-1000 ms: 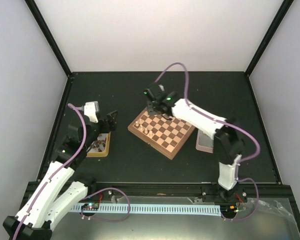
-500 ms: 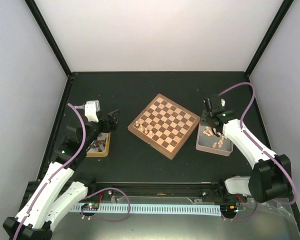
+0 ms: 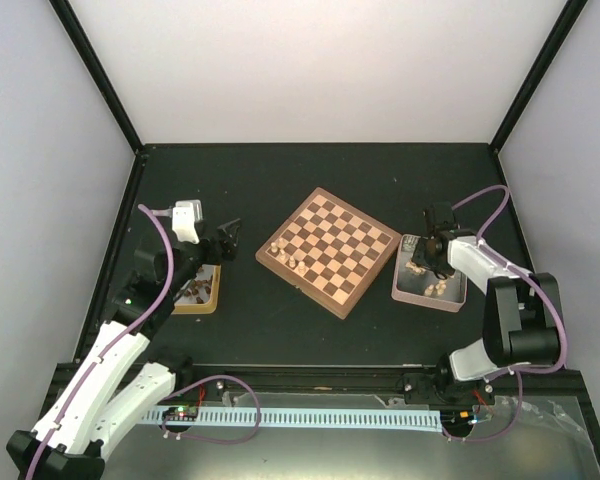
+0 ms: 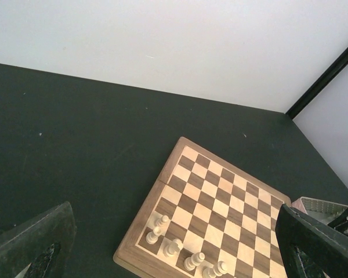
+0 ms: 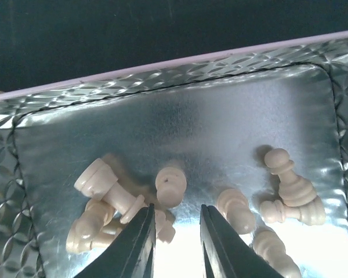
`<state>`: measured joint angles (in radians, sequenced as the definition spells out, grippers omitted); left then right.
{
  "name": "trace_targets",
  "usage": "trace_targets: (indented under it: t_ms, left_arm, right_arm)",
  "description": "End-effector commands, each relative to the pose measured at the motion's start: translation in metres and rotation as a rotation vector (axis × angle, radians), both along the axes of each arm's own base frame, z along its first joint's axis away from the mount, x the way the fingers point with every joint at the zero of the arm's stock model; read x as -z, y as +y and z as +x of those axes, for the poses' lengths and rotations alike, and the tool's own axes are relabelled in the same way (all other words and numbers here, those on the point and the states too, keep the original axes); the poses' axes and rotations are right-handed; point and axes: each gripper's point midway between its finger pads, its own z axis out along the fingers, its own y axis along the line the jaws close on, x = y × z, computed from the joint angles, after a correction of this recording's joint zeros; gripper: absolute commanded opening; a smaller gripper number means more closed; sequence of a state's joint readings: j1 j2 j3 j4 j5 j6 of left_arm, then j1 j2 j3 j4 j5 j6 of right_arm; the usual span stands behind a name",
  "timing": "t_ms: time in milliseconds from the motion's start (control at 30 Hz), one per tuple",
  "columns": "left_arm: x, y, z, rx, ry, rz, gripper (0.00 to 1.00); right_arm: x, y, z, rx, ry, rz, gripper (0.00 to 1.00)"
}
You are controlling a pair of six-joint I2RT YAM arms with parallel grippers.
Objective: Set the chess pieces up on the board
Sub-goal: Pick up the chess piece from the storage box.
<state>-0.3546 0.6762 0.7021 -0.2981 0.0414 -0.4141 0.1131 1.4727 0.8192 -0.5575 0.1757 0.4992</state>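
Note:
The board (image 3: 329, 250) lies mid-table, turned diagonally, and also shows in the left wrist view (image 4: 220, 191). Several pale chess pieces (image 3: 285, 255) stand along its near-left edge (image 4: 174, 248). More pale pieces (image 5: 107, 188) lie tumbled in the grey tray (image 3: 450, 298). My right gripper (image 3: 427, 262) hangs low over that tray; its tips (image 5: 177, 209) are a little apart with nothing between them, just short of an upright pale piece (image 5: 171, 185). My left gripper (image 3: 225, 238) is open wide and empty, left of the board; its fingers frame the left wrist view (image 4: 174, 208).
A yellow-wood tray (image 3: 198, 303) holding dark brown pieces (image 3: 193, 292) sits under the left arm. The grey tray's embossed rim (image 5: 162, 69) rises just beyond the right fingertips. Black frame posts stand at the table's back corners.
My right arm has swung from the board's far corner over to the grey tray and dropped low among the pale pieces. The left arm has hardly moved.

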Motion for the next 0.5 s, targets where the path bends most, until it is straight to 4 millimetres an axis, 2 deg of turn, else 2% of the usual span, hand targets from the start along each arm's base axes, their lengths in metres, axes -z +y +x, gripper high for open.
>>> trace_targets:
  t_ms: [0, 333, 467]
  left_arm:
    - [-0.005, -0.002, 0.001, 0.012, -0.019, -0.016, 0.96]
    - [-0.008, -0.003, 0.002, 0.013, -0.025, -0.018, 0.96]
    - [-0.008, -0.002, 0.002, 0.010, -0.024, -0.018, 0.96]
  right_arm:
    - [0.001, -0.001, 0.014, 0.000, -0.039, 0.013, 0.22]
    - [0.005, -0.007, 0.027, 0.019, -0.032, -0.009, 0.21]
    - [0.004, -0.008, 0.028, 0.021, -0.035, -0.018, 0.15]
